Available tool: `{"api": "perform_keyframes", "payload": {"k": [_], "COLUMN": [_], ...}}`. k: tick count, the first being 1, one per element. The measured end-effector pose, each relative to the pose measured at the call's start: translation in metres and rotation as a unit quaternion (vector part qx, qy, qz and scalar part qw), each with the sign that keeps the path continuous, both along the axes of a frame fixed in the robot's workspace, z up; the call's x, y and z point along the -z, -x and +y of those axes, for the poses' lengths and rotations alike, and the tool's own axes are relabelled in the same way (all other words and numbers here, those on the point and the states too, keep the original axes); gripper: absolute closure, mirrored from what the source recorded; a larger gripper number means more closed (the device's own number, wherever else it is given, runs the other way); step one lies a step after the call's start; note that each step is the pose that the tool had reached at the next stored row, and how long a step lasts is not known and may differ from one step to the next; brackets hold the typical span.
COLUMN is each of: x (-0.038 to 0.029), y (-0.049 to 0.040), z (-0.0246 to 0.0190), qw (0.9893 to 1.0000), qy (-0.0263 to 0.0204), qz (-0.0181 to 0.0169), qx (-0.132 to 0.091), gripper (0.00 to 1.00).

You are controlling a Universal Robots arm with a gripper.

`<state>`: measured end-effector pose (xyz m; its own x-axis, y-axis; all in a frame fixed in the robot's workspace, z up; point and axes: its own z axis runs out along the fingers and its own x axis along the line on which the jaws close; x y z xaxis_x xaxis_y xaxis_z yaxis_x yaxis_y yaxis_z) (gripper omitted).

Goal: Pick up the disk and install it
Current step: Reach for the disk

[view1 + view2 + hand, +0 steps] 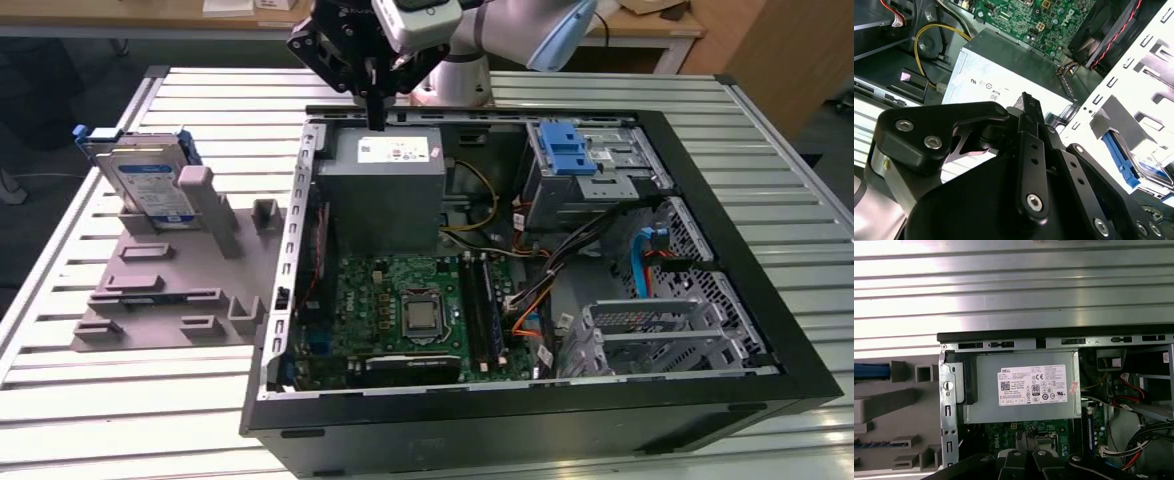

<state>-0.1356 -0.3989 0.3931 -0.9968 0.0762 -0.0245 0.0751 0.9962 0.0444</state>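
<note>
The exterior view showed, at its left, the disk [142,186], a flat rectangular silver-metal hard drive with a white-and-blue label and a blue plastic carrier frame. It stood on edge in a grey plastic slotted fixture [167,300] on the slatted silver metal table [120,425], well apart from the arm. Just beside the fixture, toward the exterior view's right, lay the open black desktop computer case [534,412]. The arm's black gripper [378,122] hung over the case's far edge, above the large grey metal power-supply box [387,200], its jaws pressed together and holding nothing. Both wrist views showed the same closed gripper [1026,97] [1027,438] above that box [1004,67] [985,390]. Nearer the camera sat the green motherboard [400,300], and further right a blue ribbed plastic latch [567,150] topped a metal drive cage [607,185].
</note>
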Motion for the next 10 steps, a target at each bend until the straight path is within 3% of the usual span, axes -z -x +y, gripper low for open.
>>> {"api": "perform_keyframes", "payload": {"k": [10], "x": [0.0], "y": [0.0025], "z": [0.0], "qw": [1.0], "qy": [0.0], "qz": [0.0], "qx": [0.0], "gripper": [0.89]}}
